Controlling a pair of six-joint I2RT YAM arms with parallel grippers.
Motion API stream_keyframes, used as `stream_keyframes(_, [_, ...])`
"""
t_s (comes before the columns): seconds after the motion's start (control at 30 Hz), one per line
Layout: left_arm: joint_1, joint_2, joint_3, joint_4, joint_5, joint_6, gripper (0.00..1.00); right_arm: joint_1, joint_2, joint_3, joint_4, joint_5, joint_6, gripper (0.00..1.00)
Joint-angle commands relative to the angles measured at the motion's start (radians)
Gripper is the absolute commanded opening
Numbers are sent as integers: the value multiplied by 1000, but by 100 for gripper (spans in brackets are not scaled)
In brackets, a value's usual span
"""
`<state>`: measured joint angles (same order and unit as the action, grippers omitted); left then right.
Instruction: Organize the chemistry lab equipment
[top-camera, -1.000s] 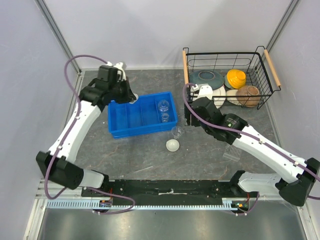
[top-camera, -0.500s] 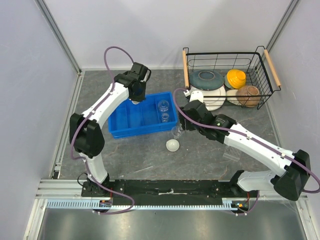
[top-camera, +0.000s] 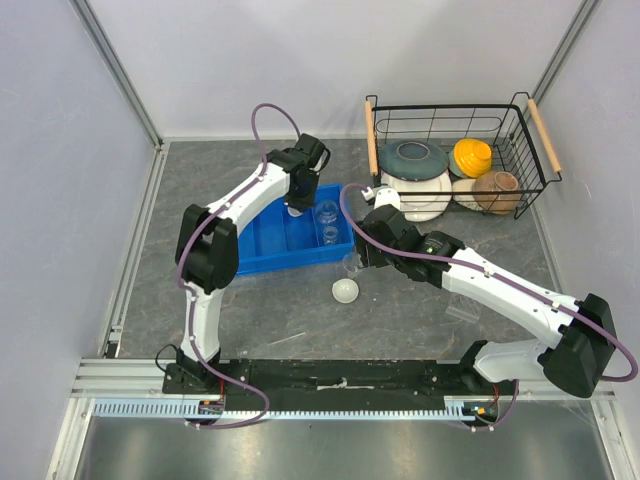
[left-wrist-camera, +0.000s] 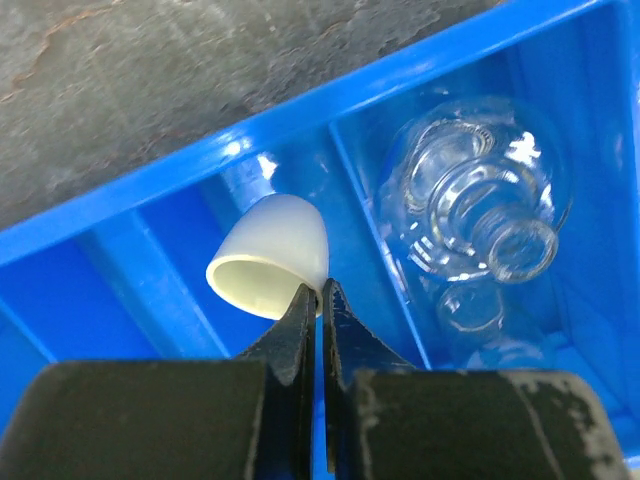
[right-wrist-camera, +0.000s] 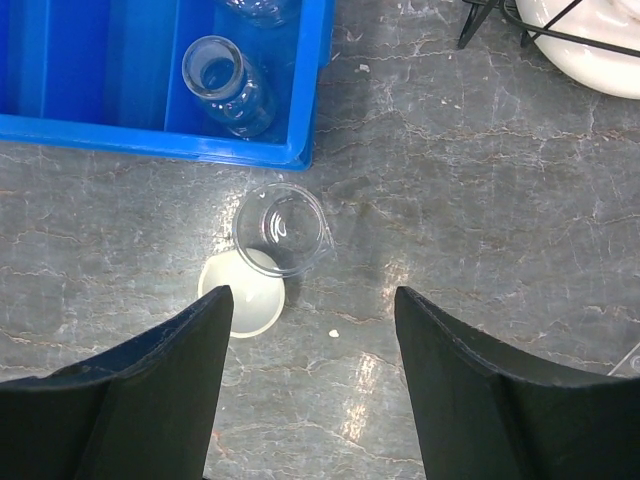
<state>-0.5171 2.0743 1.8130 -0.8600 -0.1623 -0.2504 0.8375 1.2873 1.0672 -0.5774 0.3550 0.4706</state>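
My left gripper (left-wrist-camera: 320, 292) is shut on the rim of a tiny white cup (left-wrist-camera: 272, 252), which it holds tilted over a middle compartment of the blue tray (left-wrist-camera: 150, 260). In the top view that gripper (top-camera: 297, 206) hangs over the tray's back edge. Two clear glass flasks (left-wrist-camera: 470, 200) lie in the tray's right compartment. On the table in front of the tray stand a clear beaker (right-wrist-camera: 282, 228) and a white round dish (right-wrist-camera: 240, 296), touching each other. My right gripper (right-wrist-camera: 315, 325) is open just above and to the right of them, with nothing between its fingers.
A black wire basket (top-camera: 520, 105) at the back right holds blue-grey, white, yellow and brown ceramic bowls. A clear plastic piece (top-camera: 462, 308) lies on the table beside the right forearm. The blue tray (top-camera: 255, 240) sits mid-table.
The left arm has moved a little right and down over the tray, carrying the white cup. The right gripper has moved left and nearer to the beaker and dish.
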Motion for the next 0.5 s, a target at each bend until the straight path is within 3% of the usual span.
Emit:
stream_keyframes(0.0, [-8, 76, 127, -17, 17, 39, 2, -3, -29, -16, 25, -2, -7, 73])
stream_keyframes(0.2, [-9, 161, 256, -112, 9, 48, 2, -2, -29, -23, 25, -2, -15, 73])
stream_keyframes(0.47, [-14, 155, 276, -226, -23, 39, 2, -3, -20, -21, 34, -17, -24, 73])
